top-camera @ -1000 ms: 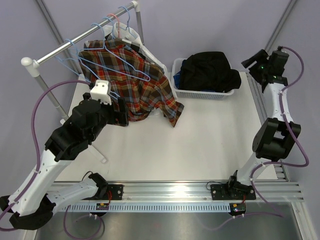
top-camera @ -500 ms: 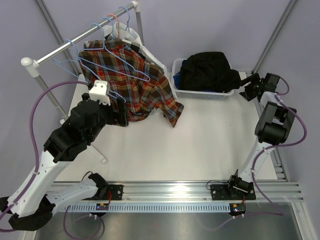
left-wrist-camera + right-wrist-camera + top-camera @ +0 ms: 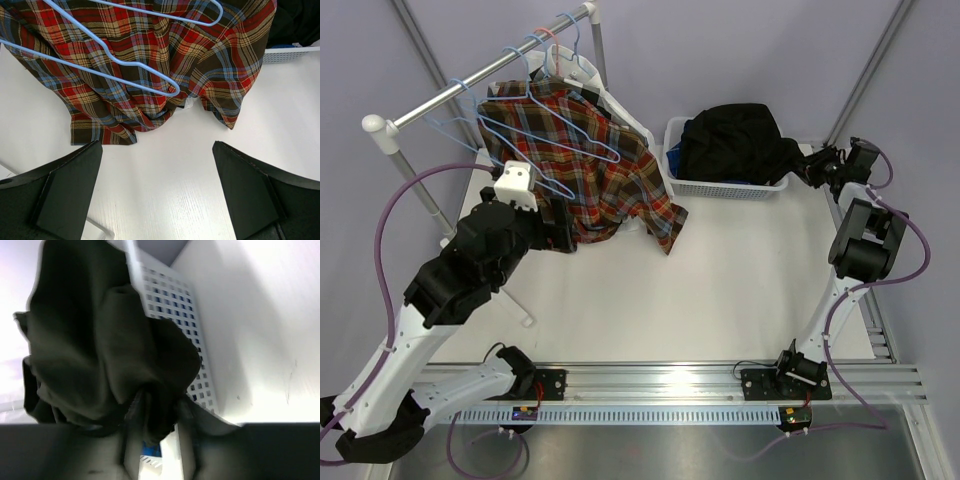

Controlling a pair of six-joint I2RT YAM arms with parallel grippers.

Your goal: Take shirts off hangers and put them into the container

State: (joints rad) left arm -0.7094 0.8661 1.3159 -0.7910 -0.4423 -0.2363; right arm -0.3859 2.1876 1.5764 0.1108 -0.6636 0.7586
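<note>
**Left tool spread above the plaid shirt, right tool at the black shirt in the basket**

A red-orange plaid shirt (image 3: 610, 180) hangs from a rail (image 3: 470, 85) at the far left. It is draped under light blue wire hangers (image 3: 127, 63), and its lower hem trails onto the white surface (image 3: 720, 290). A black shirt (image 3: 735, 140) is heaped in the container (image 3: 720, 187) at the far right, spilling over the rim.

The shirts look soft, light and limp. They would likely sag and drag when lifted, and the thin springy wire could catch a collar or sleeve. A bunched fold near the shoulder seems a better hold than the loose hem.

The left arm reaches forward from its base with the elbow bent and the wrist angled down toward the plaid hem. The left tool (image 3: 157, 150) is spread wide, holds nothing, and hovers just short of the cloth.

The right arm stands folded at the right edge, its forearm reaching left to the container's end. The right tool (image 3: 807, 172) has its fingers set narrowly on either side of a black fold. The wrist view shows them closing to pinch it.
</note>
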